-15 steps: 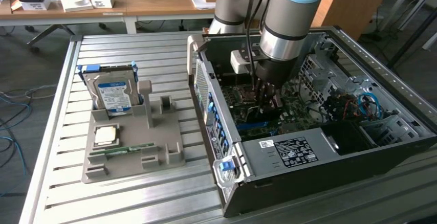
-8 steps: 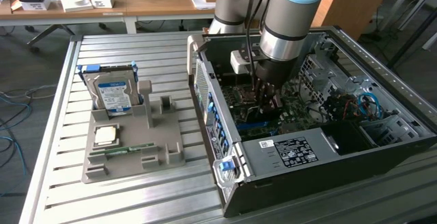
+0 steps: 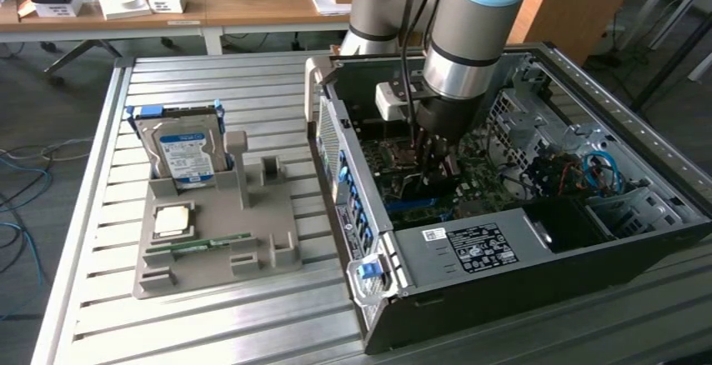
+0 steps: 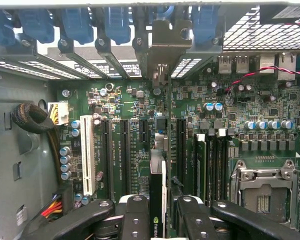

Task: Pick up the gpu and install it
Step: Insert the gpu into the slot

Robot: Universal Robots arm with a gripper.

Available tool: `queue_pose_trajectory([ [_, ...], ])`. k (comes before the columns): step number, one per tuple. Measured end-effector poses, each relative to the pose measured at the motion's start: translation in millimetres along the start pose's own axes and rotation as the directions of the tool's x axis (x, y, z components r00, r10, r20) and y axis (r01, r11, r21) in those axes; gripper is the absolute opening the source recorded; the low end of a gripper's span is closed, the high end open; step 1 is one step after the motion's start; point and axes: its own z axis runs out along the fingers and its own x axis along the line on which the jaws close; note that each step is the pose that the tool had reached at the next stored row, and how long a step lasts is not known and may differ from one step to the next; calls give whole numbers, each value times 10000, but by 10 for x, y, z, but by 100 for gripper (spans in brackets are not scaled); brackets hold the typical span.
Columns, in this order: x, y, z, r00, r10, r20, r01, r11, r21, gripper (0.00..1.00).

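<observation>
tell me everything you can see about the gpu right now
The gpu is a thin card seen edge-on in the wrist view: a black side with a small green logo and a pale strip beside it. It stands on edge over the long slots of the green motherboard inside the open case, its grey metal bracket at the rear openings. The tool grips it from both sides. Whether it is seated cannot be told.

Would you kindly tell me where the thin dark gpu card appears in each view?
Wrist view: the thin, dark, green-edged gpu card is edge-on, clamped in the black gripper, over the green motherboard.
Exterior view: beneath the gripper inside the open black computer case, hard to distinguish.
Shared landmark: the motherboard.
</observation>
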Motion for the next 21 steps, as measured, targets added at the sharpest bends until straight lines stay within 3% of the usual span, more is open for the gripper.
queue_pose_trajectory([
  [21, 0, -4, 12, 10000, 1, -1, -1, 10000, 0, 26],
])
